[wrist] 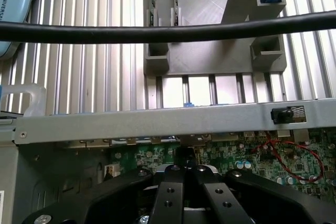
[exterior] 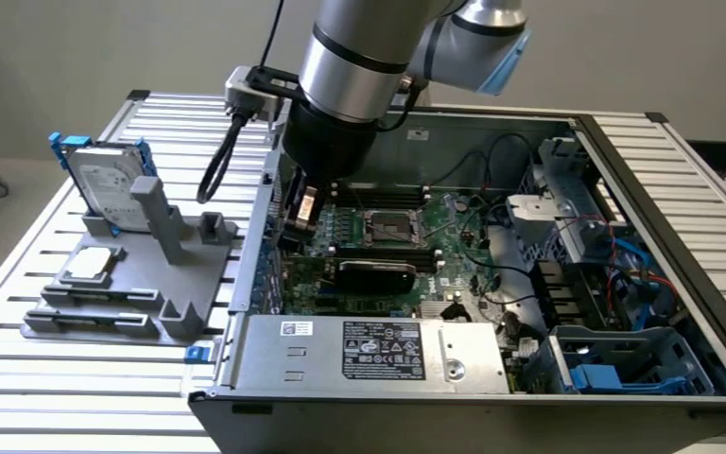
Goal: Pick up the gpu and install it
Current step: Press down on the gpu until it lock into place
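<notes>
A: Gripper (wrist: 184, 169) state?

B: Pressed together, pinching nothing that can be made out. Hangs low inside the computer case (exterior: 615, 170), over the motherboard (exterior: 395, 227) and close to the case wall.

A: And the gpu (exterior: 376, 274)?

B: Not in the fingers. Sits on the motherboard just beside the gripper, black shroud showing. Looks slotted in, though cannot tell whether fully seated.

A: So how far along?

B: Pick-up apparently done, card apparently placed. Perhaps only final seating left, judged from how things lie.

A: Counts?

B: One gpu. One gripper. One motherboard, one case, one power supply (exterior: 388, 350) near the gripper. Outside the case, well apart from the gripper: one grey fixture (exterior: 167, 312), bearing one hard drive (exterior: 105, 175) with blue rails and one small silver square part (exterior: 92, 265).
</notes>
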Tool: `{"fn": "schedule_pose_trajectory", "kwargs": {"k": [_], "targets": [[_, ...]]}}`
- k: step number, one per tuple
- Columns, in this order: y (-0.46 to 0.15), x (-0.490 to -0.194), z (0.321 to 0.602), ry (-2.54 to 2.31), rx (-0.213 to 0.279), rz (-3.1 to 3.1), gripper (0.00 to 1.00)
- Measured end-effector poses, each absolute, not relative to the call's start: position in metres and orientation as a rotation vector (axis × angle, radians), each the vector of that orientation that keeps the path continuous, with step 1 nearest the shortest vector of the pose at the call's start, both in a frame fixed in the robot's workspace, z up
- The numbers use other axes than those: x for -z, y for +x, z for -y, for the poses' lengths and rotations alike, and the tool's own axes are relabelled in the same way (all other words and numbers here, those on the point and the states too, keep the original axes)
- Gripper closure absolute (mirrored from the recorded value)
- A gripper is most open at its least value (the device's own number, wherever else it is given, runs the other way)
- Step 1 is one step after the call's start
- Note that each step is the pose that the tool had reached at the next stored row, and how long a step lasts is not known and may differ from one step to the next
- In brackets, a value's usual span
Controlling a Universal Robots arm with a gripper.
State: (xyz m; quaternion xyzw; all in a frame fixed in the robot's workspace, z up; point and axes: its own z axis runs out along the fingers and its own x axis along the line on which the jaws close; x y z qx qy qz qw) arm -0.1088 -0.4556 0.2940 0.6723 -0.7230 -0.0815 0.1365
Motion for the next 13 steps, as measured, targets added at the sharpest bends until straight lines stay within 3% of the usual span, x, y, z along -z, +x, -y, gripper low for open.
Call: {"fn": "schedule_pose_trajectory", "kwargs": {"k": [13], "targets": [[-0.1088, -0.2926, 0.4539, 1.942, 0.239, 2.094, 0.89]]}}
